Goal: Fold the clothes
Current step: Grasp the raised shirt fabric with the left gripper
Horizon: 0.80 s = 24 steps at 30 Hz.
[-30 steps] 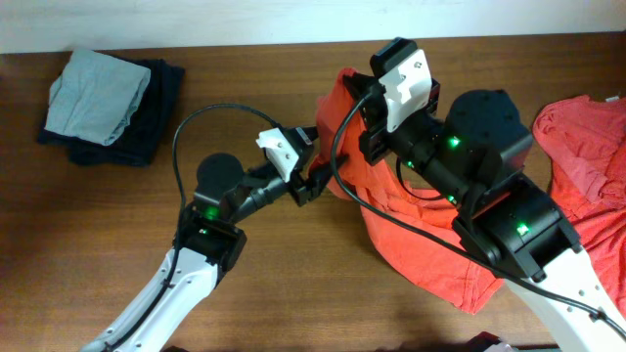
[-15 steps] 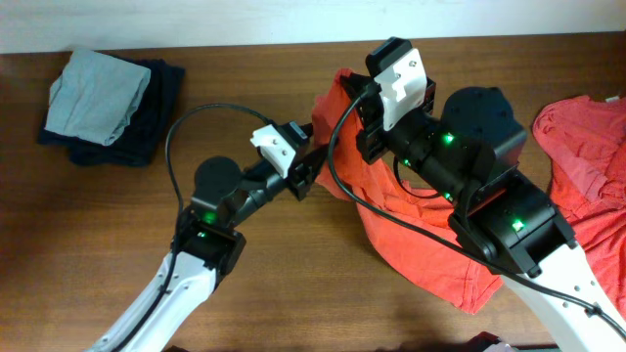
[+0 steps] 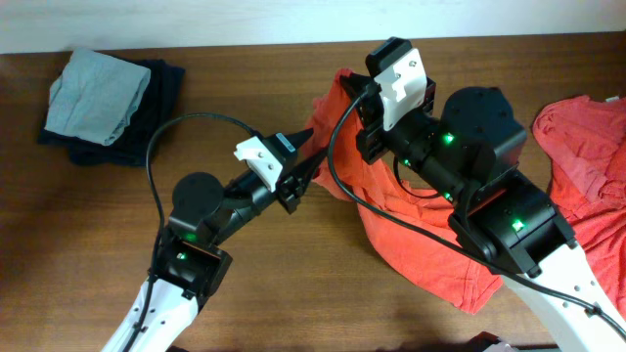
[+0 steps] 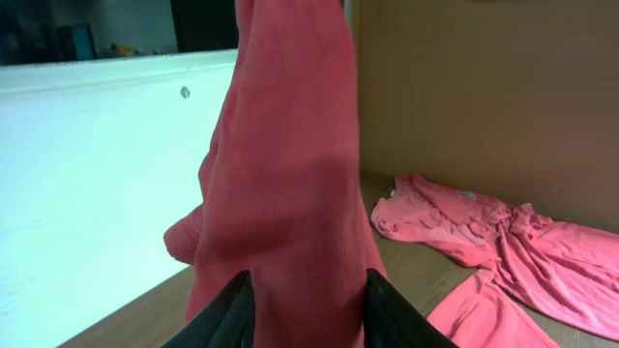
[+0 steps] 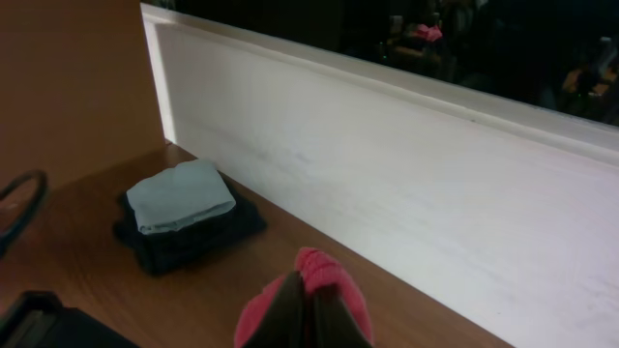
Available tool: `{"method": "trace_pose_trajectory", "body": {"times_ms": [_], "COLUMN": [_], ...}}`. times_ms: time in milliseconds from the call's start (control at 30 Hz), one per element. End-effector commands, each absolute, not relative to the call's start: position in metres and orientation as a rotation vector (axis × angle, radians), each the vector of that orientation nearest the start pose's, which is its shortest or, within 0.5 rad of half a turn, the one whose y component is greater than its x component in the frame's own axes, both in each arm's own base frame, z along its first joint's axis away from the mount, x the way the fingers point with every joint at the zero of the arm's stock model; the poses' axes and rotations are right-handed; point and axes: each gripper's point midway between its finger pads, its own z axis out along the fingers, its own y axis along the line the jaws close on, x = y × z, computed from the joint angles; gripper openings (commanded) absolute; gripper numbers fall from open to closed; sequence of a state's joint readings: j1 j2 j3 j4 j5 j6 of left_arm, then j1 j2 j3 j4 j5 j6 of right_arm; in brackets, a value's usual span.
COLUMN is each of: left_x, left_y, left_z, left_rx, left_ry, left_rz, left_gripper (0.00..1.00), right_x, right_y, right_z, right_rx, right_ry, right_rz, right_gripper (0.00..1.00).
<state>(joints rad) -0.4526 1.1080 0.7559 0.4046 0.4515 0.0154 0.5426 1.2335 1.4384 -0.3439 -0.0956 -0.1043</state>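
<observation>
Left gripper [image 4: 308, 311] is closing on a raised fold of the orange-red T-shirt [image 3: 421, 244] at mid-table, while the right gripper [image 5: 308, 307] pinches its far edge. A second T-shirt [image 3: 587, 147] lies crumpled at right. Far left, a grey-green garment [image 3: 98, 93] sits folded atop a navy garment [image 3: 161, 108].

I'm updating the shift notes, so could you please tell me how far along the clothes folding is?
Looks done: a grey-green garment lies folded on a navy garment, far left. In hand: the middle T-shirt, bunched, with the right fingers shut on its cloth and the left fingers still closing on it; no fold shows yet. Left: folding it, then the second T-shirt lying crumpled at the right.
</observation>
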Motion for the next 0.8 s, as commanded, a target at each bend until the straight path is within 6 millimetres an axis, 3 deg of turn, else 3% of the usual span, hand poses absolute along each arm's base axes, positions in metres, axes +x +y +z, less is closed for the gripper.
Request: {"method": "trace_pose_trajectory", "body": {"times_ms": [0, 200, 233, 433, 600, 767], "left_x": [0.307, 0.316, 0.316, 0.316, 0.305, 0.305], "left_y": [-0.232, -0.226, -0.226, -0.227, -0.239, -0.253], "left_z": [0.343, 0.331, 0.330, 0.332, 0.334, 0.320], "left_rx": [0.710, 0.686, 0.686, 0.690, 0.737, 0.761], "left_ry": [1.374, 1.432, 1.436, 1.423, 1.396, 1.429], "left_rz": [-0.675, -0.607, -0.608, -0.613, -0.661, -0.683], "left_gripper": [0.33, 0.34, 0.39, 0.50, 0.50, 0.50], "right_x": [0.334, 0.334, 0.334, 0.334, 0.334, 0.335], "right_y": [0.222, 0.222, 0.222, 0.222, 0.222, 0.222], "right_z": [0.450, 0.450, 0.450, 0.450, 0.450, 0.450], "right_rx": [-0.601, -0.601, -0.601, -0.601, -0.601, -0.601], "right_ry": [1.583, 1.583, 1.583, 1.583, 1.583, 1.584], "right_rz": [0.424, 0.424, 0.424, 0.423, 0.424, 0.423], "right_gripper": [0.04, 0.04, 0.04, 0.04, 0.04, 0.04]}}
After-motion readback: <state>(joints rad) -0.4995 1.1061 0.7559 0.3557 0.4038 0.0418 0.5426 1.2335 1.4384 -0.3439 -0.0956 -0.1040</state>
